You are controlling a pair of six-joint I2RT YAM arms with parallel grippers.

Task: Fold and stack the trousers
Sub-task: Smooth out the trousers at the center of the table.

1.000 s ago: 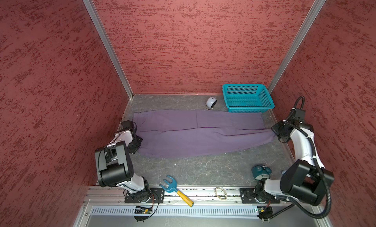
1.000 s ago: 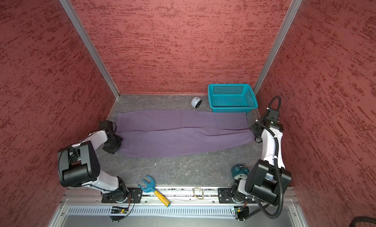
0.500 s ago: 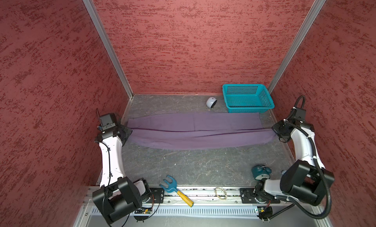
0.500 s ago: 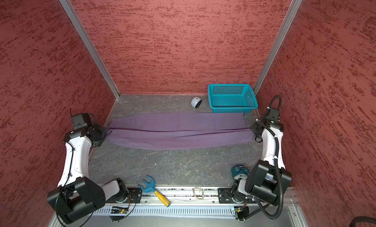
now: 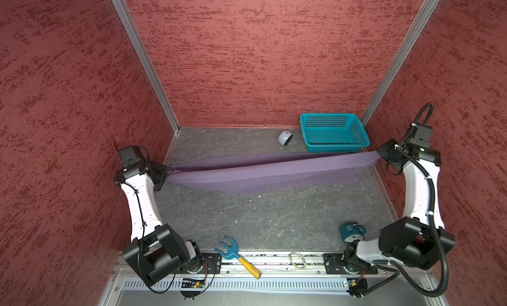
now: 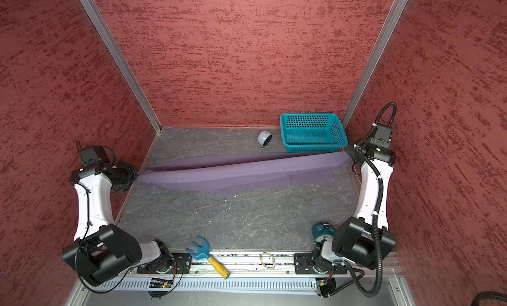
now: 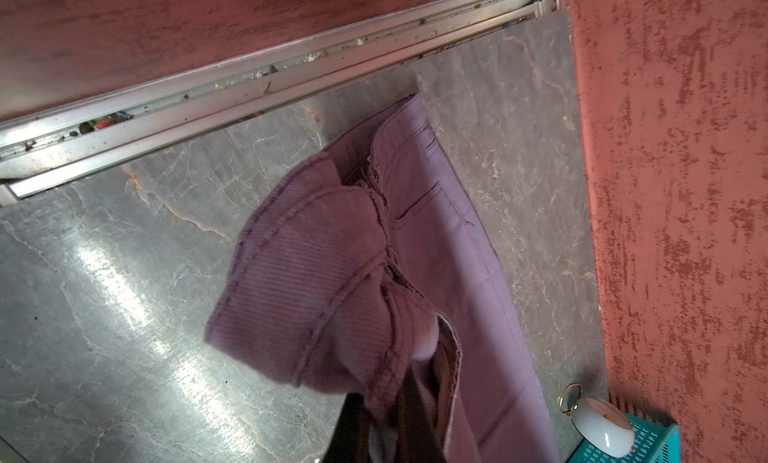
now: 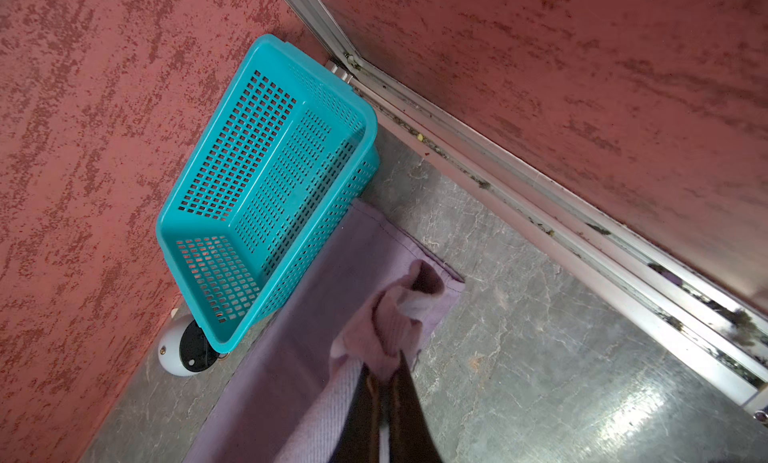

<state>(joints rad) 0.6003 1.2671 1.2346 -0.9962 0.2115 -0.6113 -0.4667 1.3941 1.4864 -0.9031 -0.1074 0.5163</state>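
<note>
L end effector (image 5: pixel 164 172) at 9 o'clock, clamped tight on waistband end; R end effector (image 5: pixel 380 155) at 3, pinching a leg hem. Btwn them the trousers (image 5: pixel 260 171) stretch taut, long axis 9-to-3, lower leg resting on bench (image 5: pixel 247 216). Neither arm nearer; fold prob. brings ends together.

Item: the trousers (image 5: pixel 260 171), one pair, muted purple, soft ribbed cloth, stitched seams. Stretched lengthwise across the far half of the work surface (image 5: pixel 247 216); both ends raised clear, the lower layer sagging onto the surface mid-span
</note>
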